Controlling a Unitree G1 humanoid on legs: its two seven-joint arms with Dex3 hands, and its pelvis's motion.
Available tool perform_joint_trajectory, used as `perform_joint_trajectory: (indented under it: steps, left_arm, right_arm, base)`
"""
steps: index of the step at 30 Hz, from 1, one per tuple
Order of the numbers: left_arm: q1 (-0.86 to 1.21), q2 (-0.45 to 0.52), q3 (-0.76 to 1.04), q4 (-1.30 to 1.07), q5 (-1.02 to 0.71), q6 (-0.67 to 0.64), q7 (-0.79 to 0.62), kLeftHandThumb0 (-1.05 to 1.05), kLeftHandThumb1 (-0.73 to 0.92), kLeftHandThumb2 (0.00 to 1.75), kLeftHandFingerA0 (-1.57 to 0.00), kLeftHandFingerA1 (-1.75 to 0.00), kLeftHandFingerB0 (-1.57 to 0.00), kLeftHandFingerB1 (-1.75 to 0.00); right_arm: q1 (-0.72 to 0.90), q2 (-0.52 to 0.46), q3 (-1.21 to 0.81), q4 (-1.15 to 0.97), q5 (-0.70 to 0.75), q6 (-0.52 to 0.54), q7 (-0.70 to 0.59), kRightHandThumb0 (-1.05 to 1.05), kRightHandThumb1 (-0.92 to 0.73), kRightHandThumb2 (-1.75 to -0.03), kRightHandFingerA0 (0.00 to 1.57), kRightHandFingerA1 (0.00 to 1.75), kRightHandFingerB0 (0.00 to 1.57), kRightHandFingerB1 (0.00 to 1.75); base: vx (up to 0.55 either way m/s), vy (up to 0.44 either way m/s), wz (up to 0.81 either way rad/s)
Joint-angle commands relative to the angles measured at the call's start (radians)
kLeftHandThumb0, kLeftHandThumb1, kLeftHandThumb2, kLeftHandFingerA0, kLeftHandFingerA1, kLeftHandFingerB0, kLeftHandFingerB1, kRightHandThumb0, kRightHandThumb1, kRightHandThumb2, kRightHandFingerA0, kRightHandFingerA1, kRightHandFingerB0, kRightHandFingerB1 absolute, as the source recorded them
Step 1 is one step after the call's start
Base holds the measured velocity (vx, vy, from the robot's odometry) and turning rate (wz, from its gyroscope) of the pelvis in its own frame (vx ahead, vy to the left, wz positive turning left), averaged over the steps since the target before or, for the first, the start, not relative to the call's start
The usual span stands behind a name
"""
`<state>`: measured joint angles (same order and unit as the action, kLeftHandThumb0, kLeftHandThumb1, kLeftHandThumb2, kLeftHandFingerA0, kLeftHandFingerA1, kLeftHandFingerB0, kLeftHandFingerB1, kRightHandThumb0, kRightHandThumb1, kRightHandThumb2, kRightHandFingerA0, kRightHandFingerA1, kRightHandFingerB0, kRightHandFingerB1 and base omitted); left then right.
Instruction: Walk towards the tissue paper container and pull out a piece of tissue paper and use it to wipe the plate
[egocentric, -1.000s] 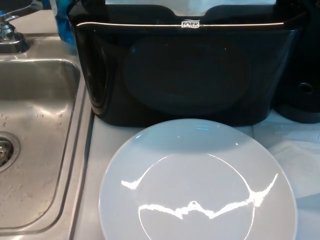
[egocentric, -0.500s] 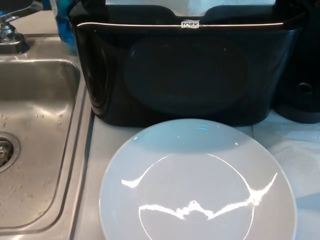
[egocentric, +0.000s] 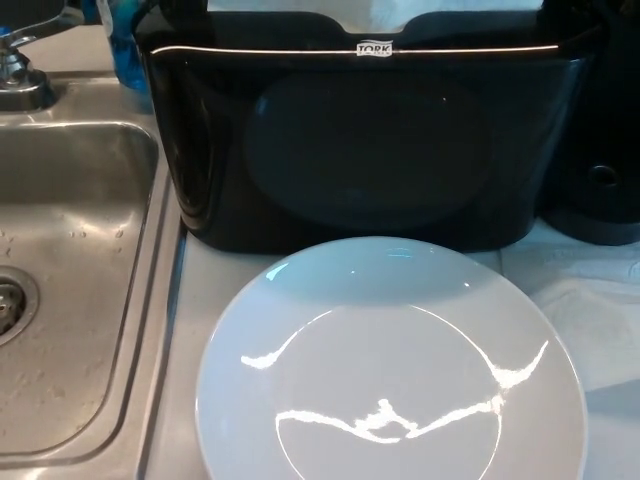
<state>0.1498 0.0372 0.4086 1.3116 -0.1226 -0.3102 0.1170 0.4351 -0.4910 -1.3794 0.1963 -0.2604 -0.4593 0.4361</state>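
The black tissue dispenser (egocentric: 365, 140) stood at twelve o'clock, filling the top of the head view, with a small white label on its front rim and a bit of white tissue (egocentric: 385, 12) poking up from its opening. Just in front of it, at six o'clock, lay the white plate (egocentric: 390, 365) on the counter (egocentric: 190, 290) — its far rim nearly touching the dispenser's base, its glossy face streaked with bright reflections. At nine o'clock sat the steel sink (egocentric: 70, 290), its drain at the left edge and the faucet (egocentric: 20, 65) at ten o'clock, with a blue bottle (egocentric: 125, 45) just beside the dispenser's left corner. At three o'clock a white cloth (egocentric: 600, 310) lay on the counter, and behind it a dark object (egocentric: 600, 185) stood beside the dispenser. Neither hand showed in the view — so whether they were open or closed could not be told.
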Motion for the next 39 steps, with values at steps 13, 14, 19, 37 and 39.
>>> perform_joint_trajectory:
  steps: [13,14,19,37,39]
  left_arm:
    - [0.006,0.036,0.007,-0.013,-0.012,-0.057,-0.020,0.14,0.73,0.95,-0.79,-1.01,-0.71,-0.83]
    - [0.007,0.036,0.003,-0.015,-0.007,-0.057,-0.018,0.14,0.73,0.95,-0.79,-1.01,-0.71,-0.83]
    - [0.001,0.037,0.010,-0.011,-0.014,-0.041,-0.010,0.08,0.74,0.88,-0.78,-0.98,-0.70,-0.83]
    - [-0.089,0.014,0.083,-0.022,-0.070,0.013,0.003,-0.02,0.79,0.78,-0.72,-0.96,-0.61,-0.78]
    - [-0.097,0.001,0.080,-0.026,-0.067,0.007,0.004,-0.03,0.76,0.78,-0.68,-0.97,-0.60,-0.77]
  right_arm:
    - [-0.421,0.501,-0.051,0.464,0.388,0.375,-0.529,-0.08,-0.75,-0.62,0.77,0.58,0.57,0.46]
    - [-0.434,0.506,-0.063,0.456,0.428,0.405,-0.511,-0.08,-0.75,-0.62,0.77,0.58,0.57,0.46]
    - [-0.447,0.498,-0.064,0.561,0.535,0.499,-0.334,-0.12,-0.63,-0.58,0.76,0.53,0.62,0.47]
    - [-0.438,0.575,0.416,0.666,0.206,0.385,-0.687,-0.28,-0.65,-0.62,0.96,0.59,0.69,0.50]
    - [-0.417,0.596,0.453,0.647,0.232,0.376,-0.658,-0.22,-0.65,-0.61,0.94,0.58,0.66,0.49]
  base:
    - [0.00,0.000,0.00]
    - [0.00,0.000,0.00]
    - [0.00,0.000,0.00]
    - [0.00,0.000,0.00]
    - [0.00,0.000,0.00]
